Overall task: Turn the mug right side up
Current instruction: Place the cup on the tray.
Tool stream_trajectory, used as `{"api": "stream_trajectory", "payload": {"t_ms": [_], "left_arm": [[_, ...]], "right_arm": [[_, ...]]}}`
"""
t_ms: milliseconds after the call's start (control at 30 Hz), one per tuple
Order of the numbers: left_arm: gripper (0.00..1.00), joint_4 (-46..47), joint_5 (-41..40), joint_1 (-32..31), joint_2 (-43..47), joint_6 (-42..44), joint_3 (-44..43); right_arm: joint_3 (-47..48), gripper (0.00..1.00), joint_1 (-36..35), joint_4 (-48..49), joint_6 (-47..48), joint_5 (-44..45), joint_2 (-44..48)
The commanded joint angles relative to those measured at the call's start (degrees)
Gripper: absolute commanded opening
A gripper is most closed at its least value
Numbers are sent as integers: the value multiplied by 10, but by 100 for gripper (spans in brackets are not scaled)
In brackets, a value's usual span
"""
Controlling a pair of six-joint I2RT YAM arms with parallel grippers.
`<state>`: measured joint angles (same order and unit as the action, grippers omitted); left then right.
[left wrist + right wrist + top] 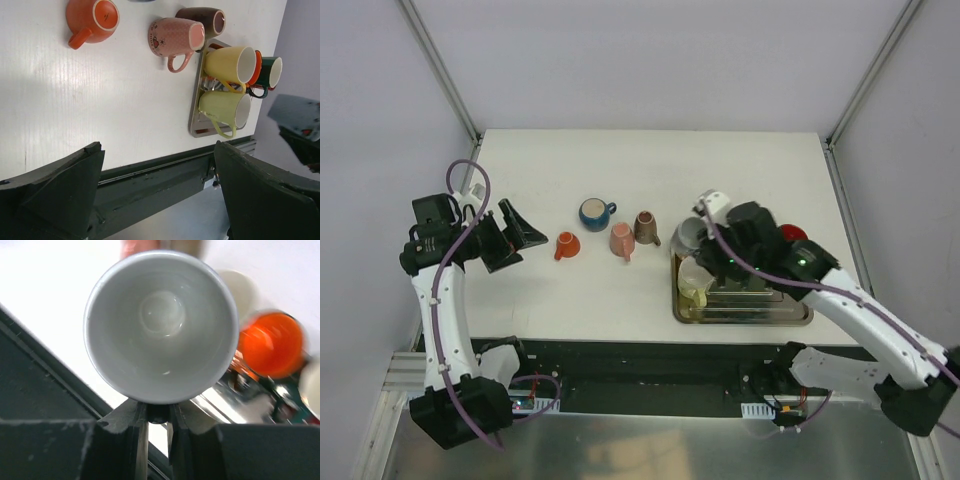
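There are ten mugs. Four are on the bare bench: an orange mug, a blue mug, a pink mug and a brown mug. Five sit on the one tray at the right: a yellow mug, a pale green mug, a red-orange mug, a dark green mug and a red mug. One grey mug is in the right pincer. There are two pincers; the left pincer holds nothing.

White tabletop open at back; orange ceramic mug to brown ceramic mug block middle; metal tray (right) open at front right.
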<state>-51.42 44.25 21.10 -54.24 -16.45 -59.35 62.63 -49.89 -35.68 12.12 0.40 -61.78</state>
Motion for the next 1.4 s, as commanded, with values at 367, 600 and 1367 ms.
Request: {"api": "stream_trajectory", "payload": {"t_ms": [367, 600, 1367], "left_arm": [[96, -14, -11, 5, -52, 35, -37], [96, -11, -21, 5, -68, 40, -51], [96, -18, -46, 5, -71, 53, -74]], "right_arm": [[-34, 0, 242, -210, -30, 2, 95], [-57, 0, 244, -188, -63, -38, 74], [-95, 0, 219, -140, -165, 2, -28]]}}
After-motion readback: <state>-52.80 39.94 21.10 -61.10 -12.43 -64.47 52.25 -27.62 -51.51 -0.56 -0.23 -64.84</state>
